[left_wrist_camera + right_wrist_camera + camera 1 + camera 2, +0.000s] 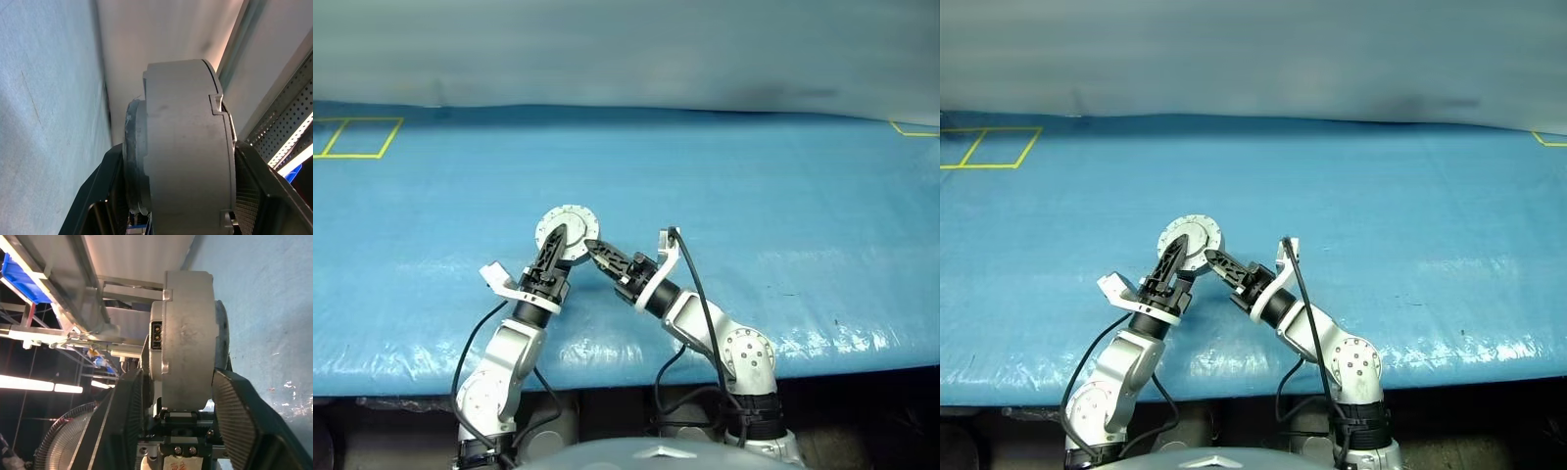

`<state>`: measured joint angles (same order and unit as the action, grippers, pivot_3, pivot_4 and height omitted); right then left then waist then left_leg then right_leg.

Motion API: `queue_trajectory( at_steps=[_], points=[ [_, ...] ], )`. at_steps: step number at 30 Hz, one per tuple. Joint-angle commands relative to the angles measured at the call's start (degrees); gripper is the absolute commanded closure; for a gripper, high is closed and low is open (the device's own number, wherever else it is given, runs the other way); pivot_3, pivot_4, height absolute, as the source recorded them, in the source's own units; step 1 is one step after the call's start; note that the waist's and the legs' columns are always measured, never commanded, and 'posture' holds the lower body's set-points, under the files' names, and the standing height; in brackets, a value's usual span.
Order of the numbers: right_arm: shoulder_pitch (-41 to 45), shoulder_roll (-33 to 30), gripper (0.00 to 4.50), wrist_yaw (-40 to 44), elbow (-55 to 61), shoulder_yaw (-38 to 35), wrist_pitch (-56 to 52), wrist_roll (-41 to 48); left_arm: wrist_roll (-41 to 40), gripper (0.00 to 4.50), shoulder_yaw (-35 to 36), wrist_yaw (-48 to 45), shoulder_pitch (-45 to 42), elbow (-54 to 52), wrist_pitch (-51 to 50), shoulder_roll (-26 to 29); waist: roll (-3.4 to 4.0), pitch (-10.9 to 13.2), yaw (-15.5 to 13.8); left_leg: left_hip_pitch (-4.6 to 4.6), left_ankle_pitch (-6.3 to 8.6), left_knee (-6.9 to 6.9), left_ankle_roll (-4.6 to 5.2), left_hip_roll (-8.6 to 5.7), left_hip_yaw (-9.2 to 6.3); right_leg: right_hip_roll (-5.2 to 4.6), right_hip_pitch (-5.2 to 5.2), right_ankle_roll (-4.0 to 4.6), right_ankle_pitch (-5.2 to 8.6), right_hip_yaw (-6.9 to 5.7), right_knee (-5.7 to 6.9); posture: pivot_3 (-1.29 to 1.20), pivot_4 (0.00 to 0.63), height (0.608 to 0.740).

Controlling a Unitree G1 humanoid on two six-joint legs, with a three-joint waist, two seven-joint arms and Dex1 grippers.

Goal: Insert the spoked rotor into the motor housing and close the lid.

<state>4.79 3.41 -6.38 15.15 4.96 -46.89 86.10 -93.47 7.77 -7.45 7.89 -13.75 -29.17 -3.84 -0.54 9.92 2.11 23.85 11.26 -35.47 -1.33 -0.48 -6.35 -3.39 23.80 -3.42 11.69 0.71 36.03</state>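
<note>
The housing (567, 233) is held up above the blue-covered bench (783, 215), edge-on between the fingers of the left end effector (555, 242), which is closed on its flat faces. The right end effector (597, 251) is seen just beside it with jaws parted around the rim; contact cannot be told. The lid (134, 156) appears shut. The housing is judged rigid metal, fairly heavy, smooth and slippery; the flat faces are best gripped. Shelving and lamps are seen beyond.

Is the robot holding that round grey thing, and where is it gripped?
Yes. The left gripper clamps the closed motor housing across its flat faces; the right gripper sits loosely beside it.
</note>
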Motion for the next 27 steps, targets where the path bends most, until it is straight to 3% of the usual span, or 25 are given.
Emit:
queue_trajectory(
  at_steps=[1, 4, 8, 10, 15, 20, 27],
  points=[
    [-0.48, -1.11, 1.03, 4.27, 4.52, 0.18, -0.40, 0.46, -0.93, 2.09, 0.13, 0.27, -1.30, -1.38, 0.46, -2.88, 0.00, 0.00, -0.05, 0.00, 0.00, -0.01, 0.00, -0.01, 0.00, 0.00, -0.01, 0.00, 0.00, 0.00, 0.00, 0.00, 0.150, 0.740],
    [-2.14, -4.56, 0.02, 8.62, 6.51, 0.89, 0.38, -4.90, -0.65, 2.09, 0.21, 1.15, -2.18, -0.99, 0.39, -2.29, -0.01, 0.00, -0.11, 0.00, 0.00, -0.03, 0.00, -0.01, 0.00, -0.01, -0.02, 0.00, 0.00, 0.00, -0.01, 0.00, 0.150, 0.740],
    [-5.53, -12.01, 0.00, 16.17, 9.94, 4.37, 4.93, -20.23, 0.24, 2.09, 0.88, 2.82, -4.18, 0.19, 0.28, -1.09, -0.01, 0.00, -0.37, 0.02, 0.00, -0.05, 0.00, -0.04, -0.01, -0.01, -0.03, -0.01, 0.00, -0.01, -0.01, 0.00, 0.150, 0.740],
    [-7.32, -16.74, 0.00, 19.04, 10.83, 8.57, 11.30, -33.41, 1.61, 2.09, 1.46, 3.48, -5.99, 0.84, 0.33, -0.06, -0.02, 0.00, -0.52, 0.02, 0.00, -0.08, 0.00, -0.04, 0.00, -0.01, -0.04, -0.01, 0.00, -0.01, -0.02, 0.00, 0.150, 0.740],
    [-10.72, -21.31, 0.00, 18.96, 7.78, 15.48, 28.35, -60.04, 5.38, 2.09, 4.92, 5.41, -13.48, 6.34, 1.49, 2.13, -0.03, -0.01, -0.68, -0.06, -0.01, -0.11, -0.02, -0.03, 0.01, 0.02, -0.07, -0.02, 0.00, -0.02, 0.02, 0.00, 0.150, 0.740],
    [-13.10, -19.25, 0.00, 17.08, 2.47, 15.42, 40.65, -72.81, 9.54, 2.09, 9.12, 4.29, -22.80, 16.27, 2.50, 4.33, -0.11, 0.02, -0.93, -0.03, -0.01, -0.11, -0.02, -0.05, 0.03, 0.01, -0.09, -0.07, -0.03, 0.01, -0.01, 0.00, 0.150, 0.740],
    [-14.24, -16.32, 0.00, 17.12, -1.39, 12.89, 44.85, -77.66, 18.74, 2.09, 15.40, 0.73, -40.41, 39.51, 6.24, 9.43, -0.31, 0.13, -1.25, -0.02, -0.01, -0.19, -0.02, -0.07, 0.00, 0.06, -0.14, -0.14, -0.08, 0.01, 0.00, 0.00, 0.150, 0.740]
  ],
)
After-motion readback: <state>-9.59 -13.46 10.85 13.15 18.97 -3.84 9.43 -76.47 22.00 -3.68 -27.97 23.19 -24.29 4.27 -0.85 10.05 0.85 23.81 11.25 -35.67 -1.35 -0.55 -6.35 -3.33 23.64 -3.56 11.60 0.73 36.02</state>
